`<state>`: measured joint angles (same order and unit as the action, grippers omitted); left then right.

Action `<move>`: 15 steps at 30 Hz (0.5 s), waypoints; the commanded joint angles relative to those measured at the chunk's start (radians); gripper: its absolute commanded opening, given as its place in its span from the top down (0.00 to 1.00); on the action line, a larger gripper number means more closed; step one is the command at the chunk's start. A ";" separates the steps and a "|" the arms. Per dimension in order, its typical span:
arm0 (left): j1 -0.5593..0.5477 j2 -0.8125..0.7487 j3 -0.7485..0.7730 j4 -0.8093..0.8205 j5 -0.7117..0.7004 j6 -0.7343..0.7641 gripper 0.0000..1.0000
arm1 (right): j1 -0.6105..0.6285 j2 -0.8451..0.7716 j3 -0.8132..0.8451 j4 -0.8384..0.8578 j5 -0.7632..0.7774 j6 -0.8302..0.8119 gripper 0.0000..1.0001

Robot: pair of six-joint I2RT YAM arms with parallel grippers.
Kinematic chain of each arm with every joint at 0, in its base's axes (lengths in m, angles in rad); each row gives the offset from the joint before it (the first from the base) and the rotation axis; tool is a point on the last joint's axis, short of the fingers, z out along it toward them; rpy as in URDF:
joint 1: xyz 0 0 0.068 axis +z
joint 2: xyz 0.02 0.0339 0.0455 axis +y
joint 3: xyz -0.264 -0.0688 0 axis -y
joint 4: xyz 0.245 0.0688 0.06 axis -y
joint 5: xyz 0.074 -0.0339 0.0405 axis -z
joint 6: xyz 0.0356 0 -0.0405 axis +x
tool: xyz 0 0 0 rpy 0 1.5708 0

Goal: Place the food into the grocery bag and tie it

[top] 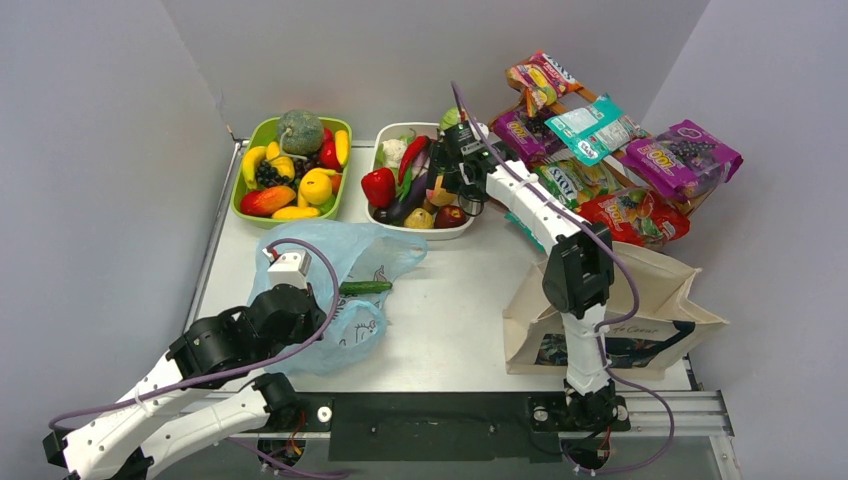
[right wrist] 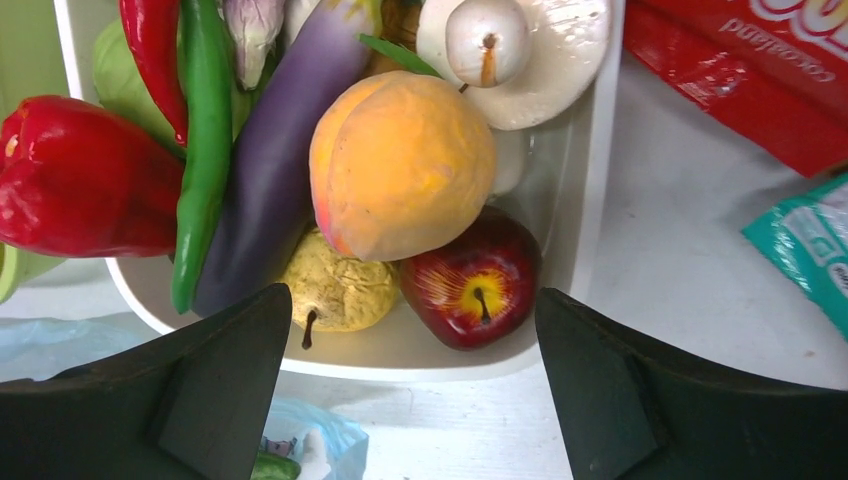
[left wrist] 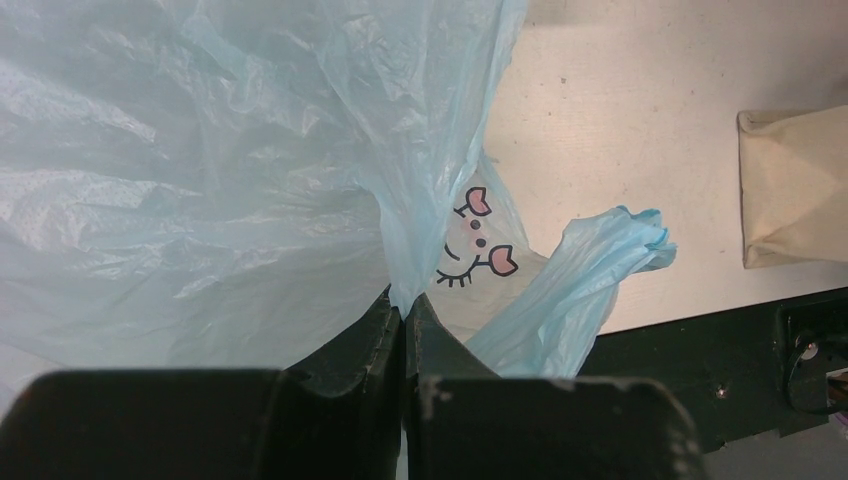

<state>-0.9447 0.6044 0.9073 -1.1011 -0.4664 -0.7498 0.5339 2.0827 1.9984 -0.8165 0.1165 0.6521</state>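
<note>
From above, the light-blue grocery bag (top: pixel 345 300) lies crumpled on the bench (top: pixel 450 300), front left. A toy cucumber (top: pixel 365 288) sits at its mouth, and I cannot tell whether it is inside. The left hand (top: pixel 288 268) sits at the bag's left side. The right hand (top: pixel 452 178) hovers over the white tray (top: pixel 392 135) of toy vegetables.

The left wrist view shows the left hand (left wrist: pixel 405 310) pinched shut on a fold of the grocery bag (left wrist: pixel 200 150), with one handle loop (left wrist: pixel 590 270) hanging free beside it. The film looks thin, limp and slippery, so the rim or the loops are probably the best places to hold it.

In the right wrist view the right hand (right wrist: pixel 408 310) is spread wide and holds nothing. It is above a peach (right wrist: pixel 400 165), a red apple (right wrist: pixel 475 285) and a purple aubergine (right wrist: pixel 275 170). These toys are probably light, rigid and prone to rolling, so a grip across the widest part suits them.
</note>
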 commanded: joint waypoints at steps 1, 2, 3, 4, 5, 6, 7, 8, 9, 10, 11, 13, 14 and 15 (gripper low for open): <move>0.010 -0.006 0.000 0.053 0.001 0.012 1.00 | -0.021 0.012 0.031 0.080 -0.054 0.064 0.13; 0.010 -0.006 0.000 0.053 0.001 0.012 1.00 | -0.028 0.018 0.030 0.085 -0.059 0.069 0.12; 0.010 -0.006 0.000 0.054 0.003 0.012 1.00 | -0.031 0.022 0.028 0.098 -0.062 0.079 0.12; 0.011 -0.007 0.000 0.054 0.002 0.012 1.00 | -0.035 0.030 0.027 0.104 -0.067 0.083 0.12; 0.012 -0.006 0.000 0.054 0.003 0.012 1.00 | -0.036 0.035 0.027 0.113 -0.069 0.092 0.12; 0.012 -0.006 0.000 0.055 0.003 0.013 1.00 | -0.039 0.042 0.026 0.117 -0.070 0.096 0.13; 0.013 -0.006 0.000 0.055 0.003 0.013 1.00 | -0.040 0.044 0.024 0.126 -0.070 0.102 0.13; 0.013 -0.006 -0.001 0.055 0.004 0.013 1.00 | -0.042 0.051 0.022 0.129 -0.070 0.105 0.13; 0.013 -0.006 0.000 0.055 0.004 0.013 1.00 | -0.043 0.054 0.017 0.137 -0.070 0.112 0.13; 0.014 -0.006 0.001 0.055 0.004 0.013 1.00 | -0.043 0.059 0.014 0.142 -0.072 0.116 0.13; 0.015 -0.008 0.001 0.055 0.004 0.013 1.00 | -0.043 0.061 0.006 0.150 -0.075 0.123 0.13; 0.017 -0.009 0.000 0.055 0.004 0.013 1.00 | -0.042 0.067 -0.009 0.162 -0.080 0.133 0.13; 0.018 -0.011 0.000 0.055 0.005 0.013 1.00 | -0.043 0.068 -0.014 0.166 -0.079 0.137 0.14; 0.019 -0.012 0.000 0.055 0.005 0.013 1.00 | -0.043 0.069 -0.024 0.173 -0.077 0.139 0.14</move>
<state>-0.9340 0.6041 0.9070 -1.0950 -0.4656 -0.7467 0.4908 2.1494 1.9949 -0.7105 0.0444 0.7578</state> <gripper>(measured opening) 0.004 0.866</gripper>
